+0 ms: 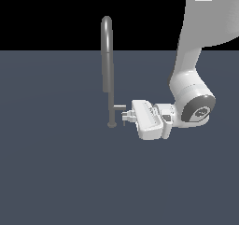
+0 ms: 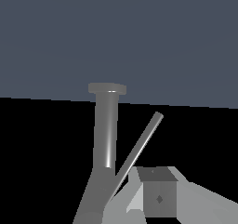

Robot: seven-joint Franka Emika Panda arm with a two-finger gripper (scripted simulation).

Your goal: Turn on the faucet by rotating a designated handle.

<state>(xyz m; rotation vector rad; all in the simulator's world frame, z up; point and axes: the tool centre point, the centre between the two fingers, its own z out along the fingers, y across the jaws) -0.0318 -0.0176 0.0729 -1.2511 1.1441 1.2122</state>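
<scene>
The faucet (image 1: 108, 65) is a tall slim grey pipe with a curved top, standing on a small round base (image 1: 111, 124). Low on the pipe, its handle (image 1: 120, 107) sticks out as a short stub toward the exterior view's right. My gripper (image 1: 125, 119) lies level just right of the pipe, with its fingertips right under the stub's end. I see no gap between the fingers and nothing held. In the wrist view the pipe (image 2: 106, 135) and the handle's thin rod (image 2: 140, 146) stand close beside the gripper (image 2: 155, 195); the rod slants up past one finger.
The faucet stands on a flat dark blue-grey floor (image 1: 56, 172). My white arm (image 1: 191, 70) comes down from the upper right of the exterior view. Nothing else stands near the faucet.
</scene>
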